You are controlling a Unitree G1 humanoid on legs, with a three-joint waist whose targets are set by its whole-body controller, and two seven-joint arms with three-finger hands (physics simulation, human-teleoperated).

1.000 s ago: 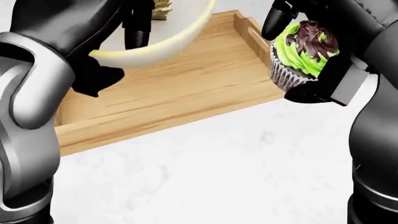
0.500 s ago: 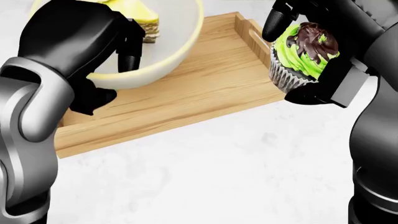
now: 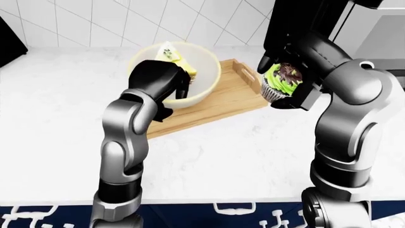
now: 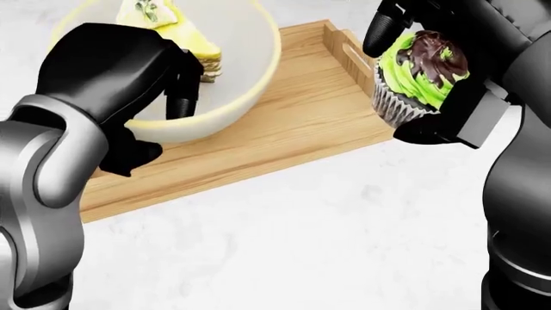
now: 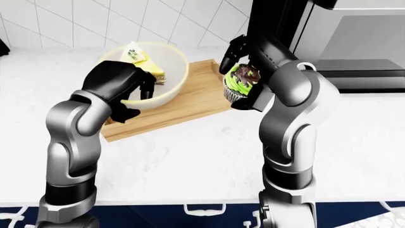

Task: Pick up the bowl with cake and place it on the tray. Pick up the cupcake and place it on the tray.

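- The left hand [image 4: 129,71] is gripping the rim of the cream bowl [image 4: 232,58], fingers curled inside, so the cake slice [image 4: 176,39] is staying put.
- The bowl is sitting over the left part of the wooden tray [image 4: 284,123]; I cannot tell if it is touching.
- The right hand [image 4: 431,71] is squeezing the green cupcake [image 4: 418,74] just past the tray's right edge, above the white tabletop [image 4: 301,239], ready to go on next.
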